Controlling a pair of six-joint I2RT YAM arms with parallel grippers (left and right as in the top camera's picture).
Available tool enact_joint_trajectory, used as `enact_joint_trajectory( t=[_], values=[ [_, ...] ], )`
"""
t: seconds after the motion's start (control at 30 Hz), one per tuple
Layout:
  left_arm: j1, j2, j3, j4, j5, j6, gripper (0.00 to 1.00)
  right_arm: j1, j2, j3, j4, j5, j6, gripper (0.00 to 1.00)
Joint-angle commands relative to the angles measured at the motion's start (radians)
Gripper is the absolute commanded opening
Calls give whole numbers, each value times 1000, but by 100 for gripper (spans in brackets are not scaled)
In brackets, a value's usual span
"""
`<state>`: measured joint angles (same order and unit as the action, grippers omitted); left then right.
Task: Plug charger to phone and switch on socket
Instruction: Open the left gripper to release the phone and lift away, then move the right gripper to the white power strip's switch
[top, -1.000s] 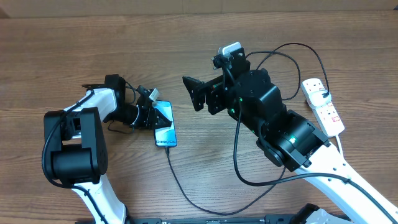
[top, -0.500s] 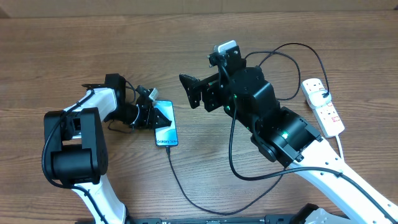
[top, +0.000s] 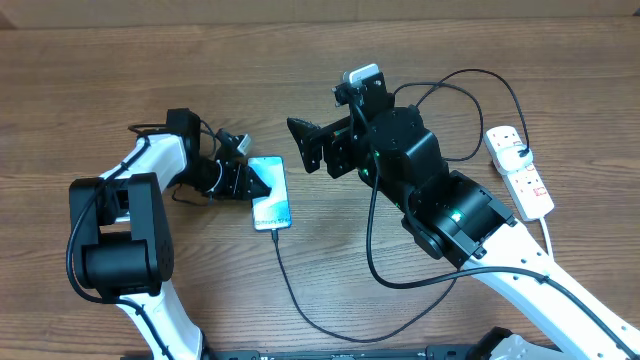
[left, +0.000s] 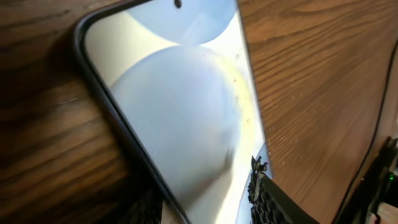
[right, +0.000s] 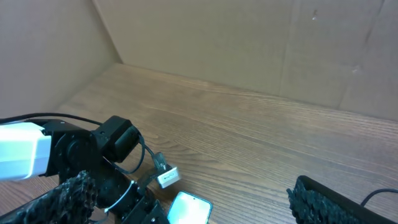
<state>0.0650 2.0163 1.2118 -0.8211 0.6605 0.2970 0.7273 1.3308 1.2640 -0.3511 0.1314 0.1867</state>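
At the phone (top: 270, 193), charger (top: 283, 265) looks plugged in; socket (top: 522, 172) switch is left for you. Your right gripper (top: 300, 147) gapes wide, empty; left gripper (top: 250, 180) jaws: can't tell.

A brown wooden table (top: 150, 70) carries everything. A phone (top: 270, 193) lies flat, screen up, left of centre, and the thin black charger (top: 300, 310) runs from its near end towards the near edge. A white socket (top: 520, 172) with its cord (top: 549, 232) lies well apart at the right.
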Motion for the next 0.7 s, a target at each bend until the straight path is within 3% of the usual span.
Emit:
enact_joint_trajectory(
  t=[0.0,0.23,0.3,0.43,0.53,0.6,0.67],
  values=[
    [-6,13,22,-18,-102,40,42,-3,0,7,8,7,3,100],
    [-6,13,58,-42,-231,-45,47,-4,2,7,1,82,5,98],
    [-5,13,106,-84,-246,-66,47,-13,2,7,-10,129,27,86],
    [-5,7,250,-177,-245,-142,51,-84,12,7,-60,166,179,42],
    [-11,-31,345,-196,-247,-167,54,-185,24,7,-156,164,337,16],
    [-13,-72,383,-187,-254,-188,54,-257,30,7,-227,163,413,6],
    [-13,-132,406,-172,-288,-221,55,-347,33,7,-310,161,481,4]
  ],
)
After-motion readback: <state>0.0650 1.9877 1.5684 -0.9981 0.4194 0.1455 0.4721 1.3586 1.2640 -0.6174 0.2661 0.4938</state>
